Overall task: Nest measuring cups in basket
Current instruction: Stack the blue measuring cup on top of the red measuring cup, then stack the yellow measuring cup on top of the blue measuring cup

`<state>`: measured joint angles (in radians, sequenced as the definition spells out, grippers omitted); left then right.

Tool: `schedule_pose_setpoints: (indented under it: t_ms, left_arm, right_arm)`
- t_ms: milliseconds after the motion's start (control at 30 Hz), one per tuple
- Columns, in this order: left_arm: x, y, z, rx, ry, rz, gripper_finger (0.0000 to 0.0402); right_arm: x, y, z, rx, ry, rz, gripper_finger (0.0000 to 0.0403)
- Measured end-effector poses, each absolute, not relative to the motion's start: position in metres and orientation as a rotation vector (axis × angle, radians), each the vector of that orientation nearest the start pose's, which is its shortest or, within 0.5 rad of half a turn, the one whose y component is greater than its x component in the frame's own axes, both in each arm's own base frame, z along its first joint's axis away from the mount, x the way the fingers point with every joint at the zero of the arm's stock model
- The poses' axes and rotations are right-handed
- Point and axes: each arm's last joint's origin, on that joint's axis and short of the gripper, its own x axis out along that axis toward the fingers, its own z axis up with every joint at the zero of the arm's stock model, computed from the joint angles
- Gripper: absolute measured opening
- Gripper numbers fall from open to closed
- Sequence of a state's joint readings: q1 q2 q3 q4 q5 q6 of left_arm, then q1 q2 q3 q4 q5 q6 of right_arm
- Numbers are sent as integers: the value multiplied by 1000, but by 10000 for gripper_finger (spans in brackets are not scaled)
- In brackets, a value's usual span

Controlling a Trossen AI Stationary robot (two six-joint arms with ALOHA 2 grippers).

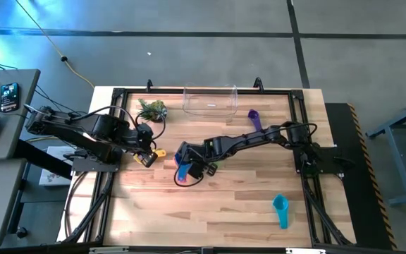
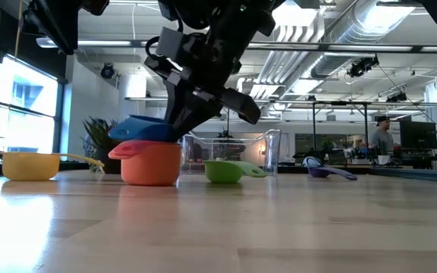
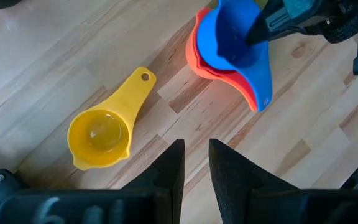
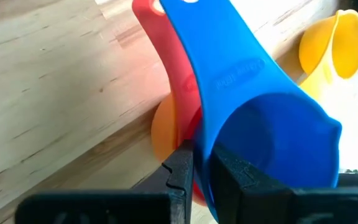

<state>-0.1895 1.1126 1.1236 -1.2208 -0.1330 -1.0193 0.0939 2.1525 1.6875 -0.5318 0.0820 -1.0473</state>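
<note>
My right gripper (image 4: 202, 155) is shut on a blue measuring cup (image 4: 253, 124) at mid-table. The blue cup lies tilted in a stack of a red and an orange cup (image 2: 150, 163), which stands on the wood. My left gripper (image 3: 196, 149) hovers to the left with a narrow gap between its fingers and nothing in it. A yellow cup (image 3: 101, 134) sits upright on the table just beyond it. A green cup (image 2: 222, 171), a purple cup (image 1: 254, 117) and a teal cup (image 1: 280, 209) lie apart on the table. The clear basket (image 1: 210, 100) stands at the far edge. My right gripper pinches the blue cup's bowl wall (image 4: 205, 140), one finger inside the bowl (image 3: 263, 28) and one outside it, next to the red cup. The fingers slant down from the table's right. The blue cup rests tilted in the red-and-orange stack (image 3: 197, 59), its handle (image 4: 216, 56) pointing away from the fingers.
A spiky green plant (image 1: 152, 109) stands at the far left, beside the basket. Bare wood lies along the near half of the table around the teal cup. A desk with a phone (image 1: 8, 97) stands off the table's left side.
</note>
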Motion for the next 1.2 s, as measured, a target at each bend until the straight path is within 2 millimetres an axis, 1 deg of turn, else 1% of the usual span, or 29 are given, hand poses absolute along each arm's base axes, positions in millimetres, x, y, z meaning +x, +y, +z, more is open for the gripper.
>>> schedule_pose_setpoints:
  t_ms: [267,333,467,567,800,1033,1133,1200]
  left_arm:
    - [179,-30,313,-699,1090,551,62]
    - [179,-30,313,-699,1091,551,62]
    - [179,-30,313,-699,1090,551,62]
    - [179,-30,313,-700,1089,551,62]
    - [180,-31,313,-701,1086,549,62]
    - [180,-31,313,-714,1097,535,62]
    - [180,-31,313,-718,1101,530,62]
    - [180,-31,313,-718,1100,530,62]
  right_arm:
    - [461,44,187,-1028,901,532,34]
    - [460,46,189,-1031,899,536,34]
    - [457,49,200,-1031,873,528,35]
    - [457,50,201,-1011,871,524,43]
    - [456,47,201,-1052,894,519,76]
    - [455,46,200,-1051,912,521,80]
    - [452,45,208,-1032,916,484,80]
    - [451,44,217,-968,922,445,80]
